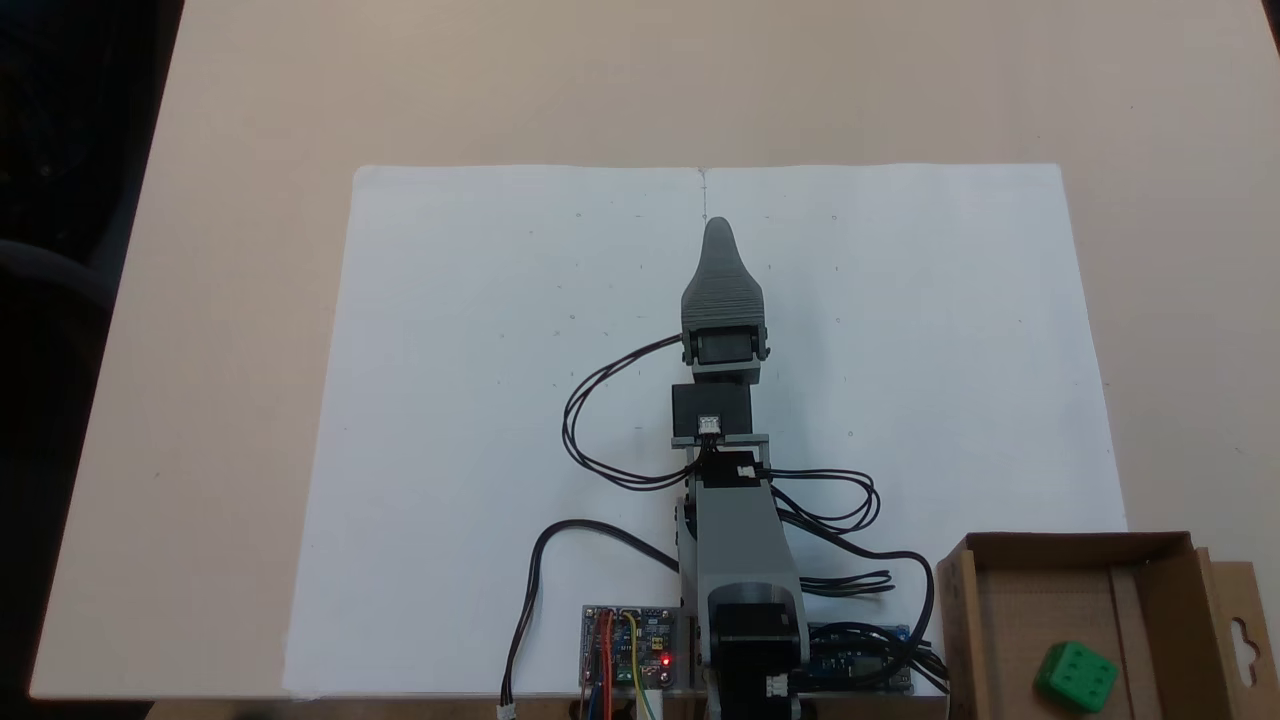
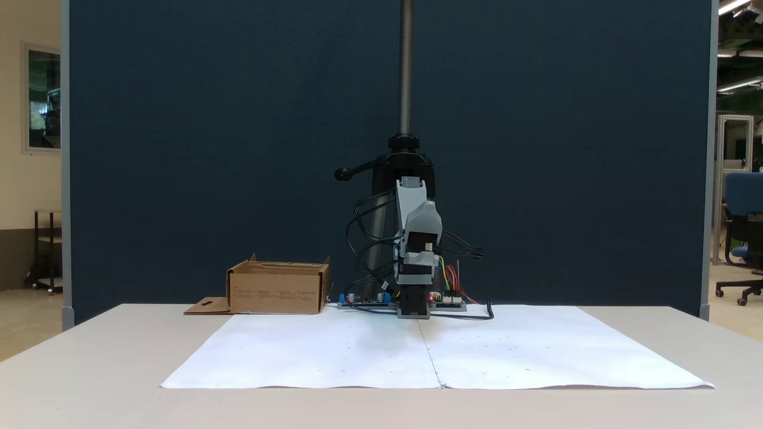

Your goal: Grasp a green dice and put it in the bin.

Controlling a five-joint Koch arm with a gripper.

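Looking down, we are seeing the small bright green dice lying inside the shallow brown cardboard bin, while our grey gripper is hanging over the white paper sheet, well apart; we cannot tell how its jaws stand.

Green dice: small bright-green cube, recessed pips, sits tilted on the floor of the bin, near its flap-side wall. Bin: shallow brown cardboard box, upright, open-topped, hang-hole flap folded outward flat.
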